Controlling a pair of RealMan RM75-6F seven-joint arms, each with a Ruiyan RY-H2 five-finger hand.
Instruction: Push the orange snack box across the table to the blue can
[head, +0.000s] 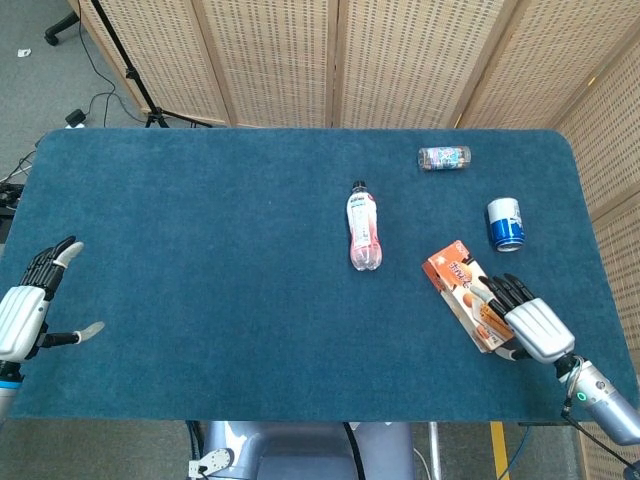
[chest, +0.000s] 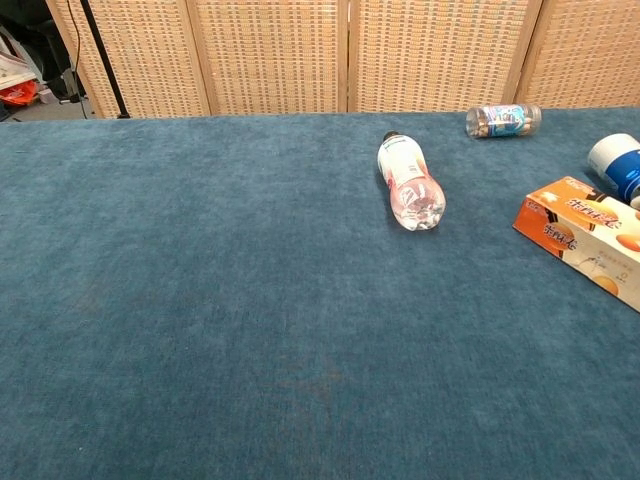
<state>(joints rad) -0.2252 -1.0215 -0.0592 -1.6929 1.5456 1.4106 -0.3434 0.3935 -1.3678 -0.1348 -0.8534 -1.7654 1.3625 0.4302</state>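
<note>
Right robot hand (head: 527, 322): lying low at the near right of the table (head: 200, 250), fingers (head: 503, 293) extended side by side and resting on the near end of the orange snack box (head: 462, 294); not wrapping around it.

Left robot hand (head: 28, 308): hovering at the near left edge of the table, fingers spread, thumb sticking out, holding nothing.

Orange snack box: lying flat and angled on the right side of the table, its far end pointing toward the middle; sitting near the blue can (head: 506, 223) but apart from it.

Blue can: lying on its side beyond the box, close to the right edge.

Clear drink bottle (head: 364, 227): lying on its side mid-table.

Small jar (head: 444, 158): lying on its side near the far edge.
</note>
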